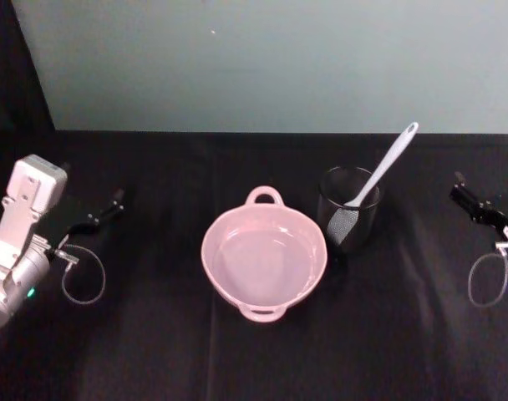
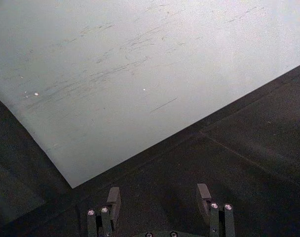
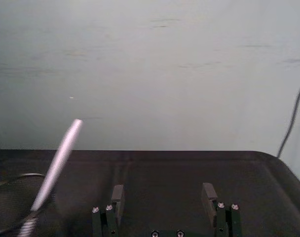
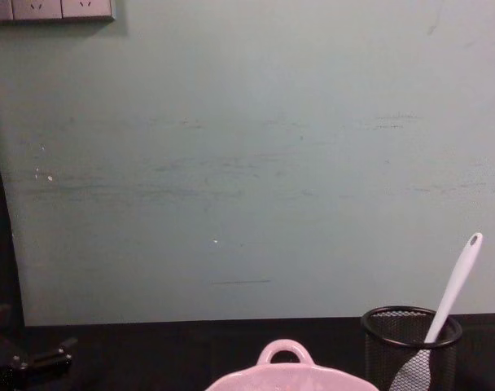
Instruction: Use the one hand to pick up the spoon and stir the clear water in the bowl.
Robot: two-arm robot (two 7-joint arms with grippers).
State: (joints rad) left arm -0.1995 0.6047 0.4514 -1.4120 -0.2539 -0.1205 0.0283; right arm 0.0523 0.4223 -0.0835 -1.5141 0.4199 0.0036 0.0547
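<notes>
The left gripper (image 2: 160,197) was seen with its two fingers (image 2: 113,200) spread apart, nothing held between them. Beneath it, a black cloth-covered table (image 2: 239,158) was shown. Beyond the table's edge, a pale, scuffed wall (image 2: 130,74) was seen, marked with faint streaks.

black mesh cup (image 1: 349,207) on black table (image 1: 154,351), pale wall (image 4: 247,163) behind.

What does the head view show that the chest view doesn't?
Head view alone: the water inside the bowl, the bowl's near handle, and the right gripper at the table's right edge, well clear of the spoon. Chest view alone: wall sockets at top left. Both: the bowl, the spoon standing blade-down in the mesh cup, and the left gripper.
</notes>
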